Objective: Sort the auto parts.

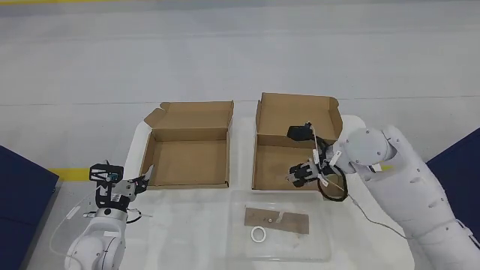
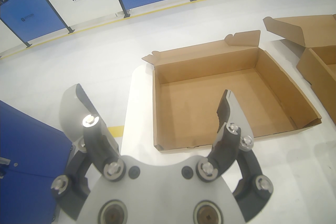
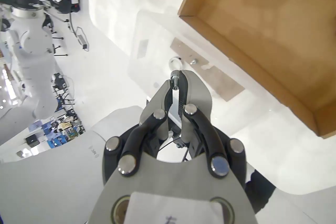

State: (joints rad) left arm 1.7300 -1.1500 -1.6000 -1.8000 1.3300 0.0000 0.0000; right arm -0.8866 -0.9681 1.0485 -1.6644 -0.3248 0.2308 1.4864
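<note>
My right gripper [image 3: 176, 81] is shut on a small metal bolt [image 3: 175, 77]. In the top view it [image 1: 302, 173] hangs over the front edge of the right cardboard box [image 1: 279, 166]. Below it, a clear tray [image 1: 321, 249] holds a cardboard strip [image 1: 279, 219], a white ring [image 1: 259, 235] and a small metal part [image 3: 193, 61]. My left gripper [image 2: 153, 107] is open and holds nothing, raised at the table's left front corner [image 1: 124, 187], near the left cardboard box [image 2: 231, 101].
Both boxes [image 1: 187, 161] stand open side by side at the back of the white table [image 1: 187, 225], flaps up, with nothing inside. Blue panels stand beside the table on both sides. My own left arm shows in the right wrist view.
</note>
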